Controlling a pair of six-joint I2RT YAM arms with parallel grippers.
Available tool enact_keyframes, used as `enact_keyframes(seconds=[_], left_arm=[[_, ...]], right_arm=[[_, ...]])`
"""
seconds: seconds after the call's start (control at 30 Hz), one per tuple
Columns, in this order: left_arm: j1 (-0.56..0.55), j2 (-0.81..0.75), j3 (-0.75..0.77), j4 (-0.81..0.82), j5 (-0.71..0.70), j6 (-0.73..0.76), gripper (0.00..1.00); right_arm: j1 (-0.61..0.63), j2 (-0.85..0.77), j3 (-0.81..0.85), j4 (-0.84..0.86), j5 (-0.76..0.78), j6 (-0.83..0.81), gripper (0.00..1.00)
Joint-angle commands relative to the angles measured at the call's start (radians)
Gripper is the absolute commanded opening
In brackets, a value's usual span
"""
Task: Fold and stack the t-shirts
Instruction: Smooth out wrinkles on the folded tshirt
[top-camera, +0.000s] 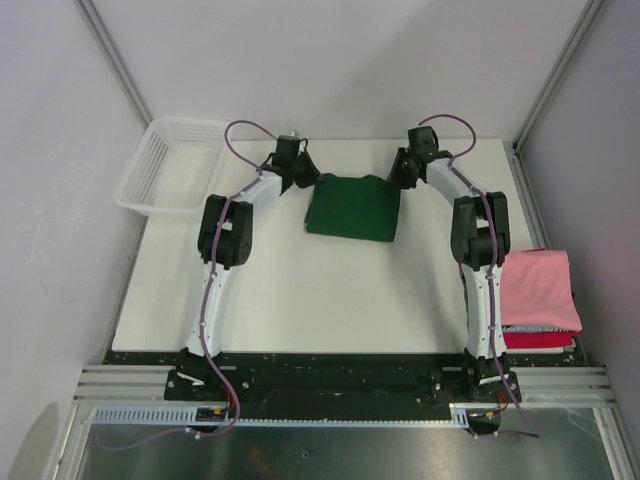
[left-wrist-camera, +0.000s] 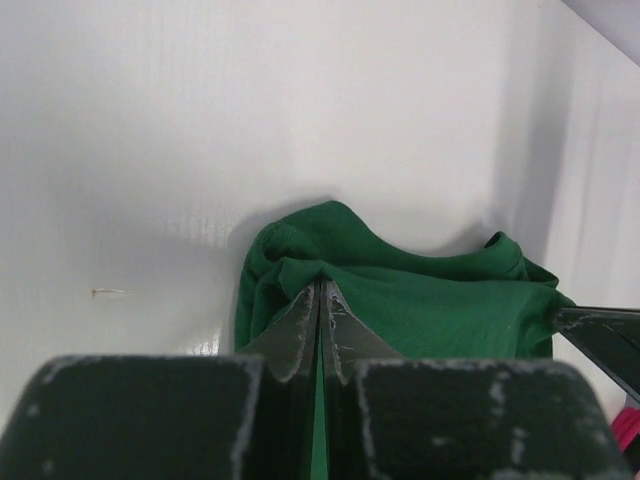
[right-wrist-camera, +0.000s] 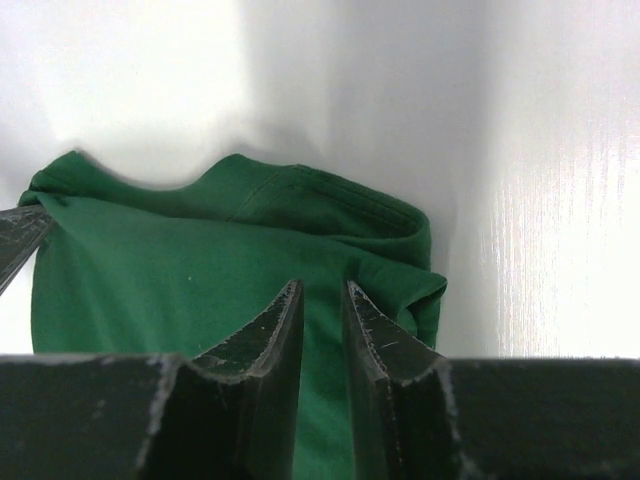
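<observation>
The dark green t-shirt (top-camera: 352, 207) lies folded into a rectangle at the far middle of the table. My left gripper (top-camera: 306, 178) is at its far left corner, shut on a bunched fold of the green cloth (left-wrist-camera: 430, 300), with the gripper (left-wrist-camera: 321, 285) pinching it at the tips. My right gripper (top-camera: 397, 178) is at the far right corner. Its jaws (right-wrist-camera: 322, 287) stand narrowly apart over the green cloth (right-wrist-camera: 180, 280), which lies smooth between them. A folded pink t-shirt (top-camera: 537, 288) lies on a folded red one (top-camera: 540, 340) at the near right.
A white mesh basket (top-camera: 170, 165) stands at the far left edge of the table (top-camera: 300, 290). White walls close in the back and both sides. The pink and red stack sits just right of the right arm's base.
</observation>
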Motion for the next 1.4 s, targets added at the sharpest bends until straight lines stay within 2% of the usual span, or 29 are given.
enact_keyframes(seconds=[0.0,0.2,0.4,0.57,0.73,0.87,1.03,1.13,1.23,1.37], left_arm=[[0.016,0.005,0.015,0.022,-0.041,-0.010,0.06],[0.020,0.006,0.014,0.022,-0.039,-0.014,0.06],[0.022,0.012,0.016,0.023,-0.032,-0.017,0.06],[0.026,0.014,0.015,0.023,-0.026,-0.017,0.06],[0.034,0.008,0.020,0.021,-0.010,-0.013,0.07],[0.043,-0.013,0.059,0.022,0.052,0.012,0.16],[0.045,-0.129,0.063,0.023,0.118,0.073,0.42],[0.047,-0.241,0.011,0.021,0.167,0.088,0.54],[0.047,-0.366,-0.123,0.015,0.178,0.079,0.57],[0.043,-0.507,-0.363,0.014,0.161,0.072,0.55]], right_arm=[[0.008,-0.124,-0.016,0.013,0.017,-0.027,0.27],[0.016,-0.120,-0.065,0.046,0.011,-0.023,0.28],[-0.022,-0.010,-0.026,0.044,-0.006,0.002,0.27],[-0.057,0.090,0.072,-0.022,-0.016,0.021,0.26],[-0.066,0.067,0.080,-0.029,-0.039,0.042,0.29],[-0.051,0.037,0.146,-0.094,-0.036,0.033,0.32],[-0.030,-0.045,0.166,-0.149,0.005,0.012,0.36],[-0.022,-0.104,0.145,-0.186,0.027,0.016,0.37],[-0.010,-0.184,0.071,-0.207,0.042,0.026,0.39],[0.033,-0.330,-0.162,-0.130,0.023,0.051,0.39]])
